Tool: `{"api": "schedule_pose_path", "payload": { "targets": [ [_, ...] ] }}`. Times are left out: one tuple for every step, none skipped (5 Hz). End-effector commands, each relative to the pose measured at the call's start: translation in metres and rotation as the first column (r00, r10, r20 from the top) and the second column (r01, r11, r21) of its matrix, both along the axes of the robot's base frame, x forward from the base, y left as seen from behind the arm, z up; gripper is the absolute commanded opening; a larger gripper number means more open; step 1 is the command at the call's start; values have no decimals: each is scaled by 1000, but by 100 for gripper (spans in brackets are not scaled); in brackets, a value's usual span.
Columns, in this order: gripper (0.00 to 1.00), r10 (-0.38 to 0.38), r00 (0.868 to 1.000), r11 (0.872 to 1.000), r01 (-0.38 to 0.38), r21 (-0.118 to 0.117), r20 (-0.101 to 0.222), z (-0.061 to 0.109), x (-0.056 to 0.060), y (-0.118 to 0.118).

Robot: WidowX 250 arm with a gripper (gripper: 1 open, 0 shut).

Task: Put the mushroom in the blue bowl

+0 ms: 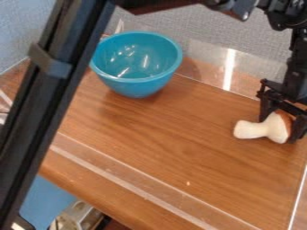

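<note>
The mushroom [253, 130] lies on its side at the right of the wooden table [156, 135], its cream stem pointing left and its reddish-brown cap mostly hidden between the fingers. My black gripper [285, 126] points straight down over it, its fingers open and low on either side of the cap. I cannot tell whether they touch it. The blue bowl [135, 63], glossy turquoise and with nothing in it, stands at the back left, well away from the gripper.
A dark slanted bar [60, 90] crosses the left foreground and hides part of the table. A low clear plastic wall [228, 61] runs along the table's back edge and another along the front. The table's right edge is close to the gripper.
</note>
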State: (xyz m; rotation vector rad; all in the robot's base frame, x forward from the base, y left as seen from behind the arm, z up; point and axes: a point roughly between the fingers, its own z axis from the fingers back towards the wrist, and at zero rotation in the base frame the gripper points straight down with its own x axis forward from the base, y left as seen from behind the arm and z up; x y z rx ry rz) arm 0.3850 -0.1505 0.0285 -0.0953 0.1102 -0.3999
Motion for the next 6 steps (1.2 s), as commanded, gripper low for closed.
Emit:
{"api": "schedule_pose_path", "payload": {
  "targets": [
    [0, 42, 999, 999, -42, -13, 29, 8, 13, 5],
    [0, 77, 997, 997, -77, -13, 26, 10, 20, 9],
    [0, 94, 995, 995, -94, -14, 22, 21, 20, 1],
    [0, 111, 994, 994, -111, -15, 19, 32, 21, -7],
    [0, 72, 997, 997, -72, -14, 15, 26, 24, -5],
    [0, 34, 999, 999, -34, -13, 10, 19, 28, -3]
  ]
}}
